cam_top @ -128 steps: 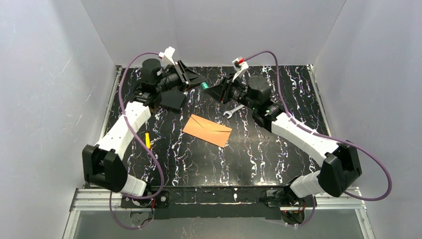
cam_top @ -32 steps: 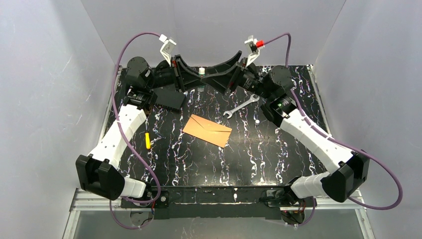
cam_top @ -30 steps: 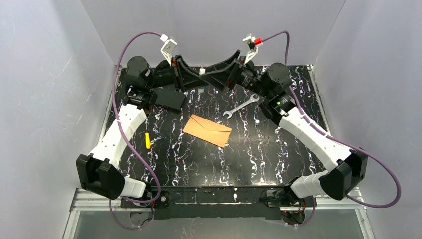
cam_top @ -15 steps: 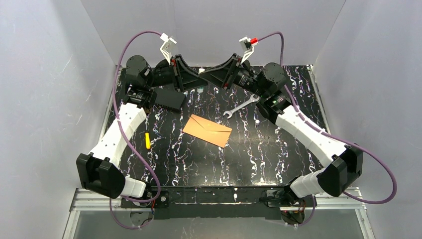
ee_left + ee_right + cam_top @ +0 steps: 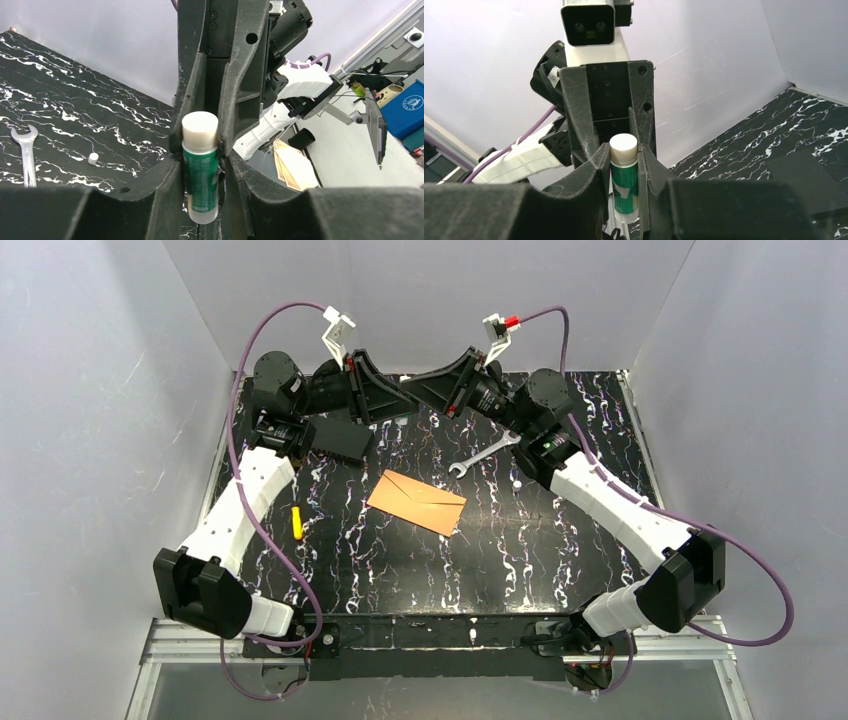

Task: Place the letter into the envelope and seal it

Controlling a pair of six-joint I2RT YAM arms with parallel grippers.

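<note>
The orange-brown envelope (image 5: 416, 502) lies flat at the table's middle, flap side up. The letter is out of view. High at the back centre my left gripper (image 5: 398, 398) and right gripper (image 5: 412, 386) meet tip to tip around a green glue stick (image 5: 201, 175) with a white top. In the right wrist view the right gripper (image 5: 624, 155) is shut on the stick (image 5: 625, 187), pressing both sides. In the left wrist view the left gripper (image 5: 201, 165) hugs the stick's lower part, with a thin dark gap on one side.
A silver wrench (image 5: 484, 454) lies right of the envelope, a small white cap (image 5: 517, 483) beside it. A flat black rectangular object (image 5: 343, 440) sits at the back left and a yellow item (image 5: 296, 521) at the left. White walls enclose three sides.
My right gripper has risen and closed again round the glue stick. The left arm has risen too. Envelope and wrench lie as before.
</note>
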